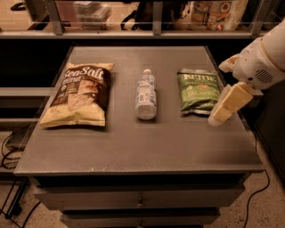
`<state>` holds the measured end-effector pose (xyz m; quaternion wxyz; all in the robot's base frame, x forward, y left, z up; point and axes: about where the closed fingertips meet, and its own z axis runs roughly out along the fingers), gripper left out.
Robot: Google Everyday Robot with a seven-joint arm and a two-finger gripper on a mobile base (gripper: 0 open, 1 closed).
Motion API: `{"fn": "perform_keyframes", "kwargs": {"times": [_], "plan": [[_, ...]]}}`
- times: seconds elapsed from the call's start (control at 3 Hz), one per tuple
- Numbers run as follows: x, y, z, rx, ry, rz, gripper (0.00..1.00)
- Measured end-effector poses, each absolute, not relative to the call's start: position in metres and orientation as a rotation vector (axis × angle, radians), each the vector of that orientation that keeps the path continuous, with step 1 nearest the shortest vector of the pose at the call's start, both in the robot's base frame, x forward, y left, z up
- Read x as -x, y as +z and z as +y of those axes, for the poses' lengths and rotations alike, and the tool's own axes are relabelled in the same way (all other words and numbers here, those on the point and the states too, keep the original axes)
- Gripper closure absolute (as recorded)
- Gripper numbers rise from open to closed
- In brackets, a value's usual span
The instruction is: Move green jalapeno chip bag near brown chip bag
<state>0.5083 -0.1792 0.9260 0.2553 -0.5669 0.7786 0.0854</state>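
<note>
The green jalapeno chip bag lies flat on the right part of the grey table top, "Kettle" lettering up. The brown chip bag with "Sea Salt" script lies at the left. My gripper hangs over the table's right side, just right of the green bag's lower right corner, and holds nothing. Its pale fingers point down and left towards the bag.
A clear plastic water bottle lies between the two bags. A shelf with packages runs behind the table. Drawers sit under the top. Cables lie on the floor at both sides.
</note>
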Motion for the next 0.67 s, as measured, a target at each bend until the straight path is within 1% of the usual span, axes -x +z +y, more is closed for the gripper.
{"fn": "perform_keyframes", "kwargs": {"times": [0.67], "plan": [[-0.558,0.888,-0.168,1.518,0.128,2.162,0.0]]}}
